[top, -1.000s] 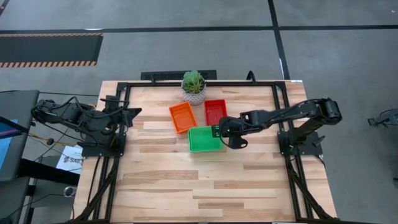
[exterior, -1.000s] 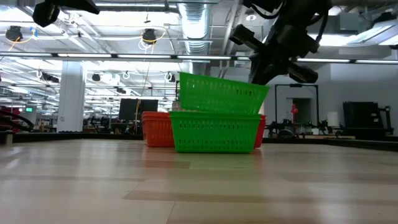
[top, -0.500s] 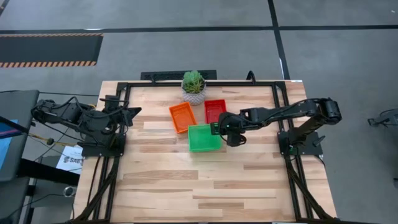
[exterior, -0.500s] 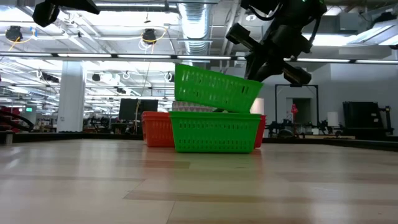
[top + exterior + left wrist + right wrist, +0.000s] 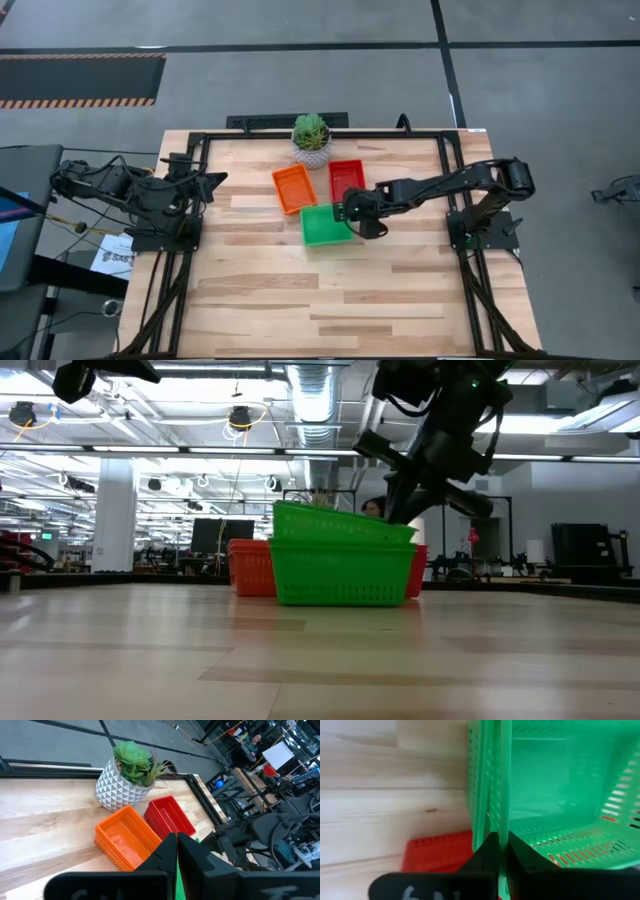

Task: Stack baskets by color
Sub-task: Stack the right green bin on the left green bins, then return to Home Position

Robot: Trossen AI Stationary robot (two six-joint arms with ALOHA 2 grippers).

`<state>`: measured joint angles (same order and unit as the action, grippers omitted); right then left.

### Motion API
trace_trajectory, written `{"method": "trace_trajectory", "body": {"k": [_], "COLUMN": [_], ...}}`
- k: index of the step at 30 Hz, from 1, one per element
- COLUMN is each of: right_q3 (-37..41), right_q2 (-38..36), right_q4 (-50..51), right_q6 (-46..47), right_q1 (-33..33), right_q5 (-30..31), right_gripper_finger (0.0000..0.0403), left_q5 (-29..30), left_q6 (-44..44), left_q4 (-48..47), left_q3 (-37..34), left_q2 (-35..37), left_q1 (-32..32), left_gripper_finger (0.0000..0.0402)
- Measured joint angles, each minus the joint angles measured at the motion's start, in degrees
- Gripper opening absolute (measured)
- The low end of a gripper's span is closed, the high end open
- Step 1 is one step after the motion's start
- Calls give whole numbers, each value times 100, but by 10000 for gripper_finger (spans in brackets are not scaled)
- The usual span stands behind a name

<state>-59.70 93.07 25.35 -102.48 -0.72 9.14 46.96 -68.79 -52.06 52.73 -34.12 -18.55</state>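
Note:
Two green baskets stand mid-table, the upper green basket (image 5: 340,528) nested in the lower green basket (image 5: 345,575); from above they show as one green basket (image 5: 322,226). My right gripper (image 5: 346,212) is shut on the upper one at its right side. Behind them stand the orange baskets (image 5: 294,188) and the red baskets (image 5: 346,179), each on its bottom on the table. My left gripper (image 5: 177,844) is shut and empty, held above the table's left edge. My right gripper holds the upper green basket by the rim of its right-hand wall (image 5: 502,815), one finger inside the basket and one outside. The fingers (image 5: 487,854) slant down from the table's right. The basket sits nested in the lower one, slightly tilted, its held end lower.
A green plant in a white patterned pot (image 5: 312,140) stands at the far edge behind the baskets. A black frame (image 5: 440,135) borders the table. The near half of the wooden tabletop (image 5: 320,300) is bare.
My right gripper has gone down and a little toward the table's left edge with the upper green basket. The basket, earlier tilted above the lower green one, has sunk into it and still sits tilted inside.

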Motion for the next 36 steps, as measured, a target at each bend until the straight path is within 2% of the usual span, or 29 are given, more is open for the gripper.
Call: {"method": "trace_trajectory", "body": {"k": [9, 12, 23, 30, 36], "right_q3": [-2, -2, -38, -390, -1201], "right_q2": [-1, -1, -174, -368, -898], "right_q4": [-161, -225, -294, -163, -130], "right_q6": [62, 346, 887, 1962, 3440], "right_q1": [-12, -12, -50, -49, -52], "right_q5": [-10, -138, -285, -216, -156], "right_gripper_finger": [32, 38, 120, 174, 190], "left_q5": [0, 0, 37, 39, 48], "left_q6": [17, -30, -46, -107, -133], "left_q4": [-27, -127, -163, -154, -61], "left_q3": [0, 0, 0, 0, 0], "left_q2": [1, 1, 0, 1, 9], "left_q1": [-2, 0, 0, -2, 0], "left_gripper_finger": [0, 0, 0, 0, 0]}}
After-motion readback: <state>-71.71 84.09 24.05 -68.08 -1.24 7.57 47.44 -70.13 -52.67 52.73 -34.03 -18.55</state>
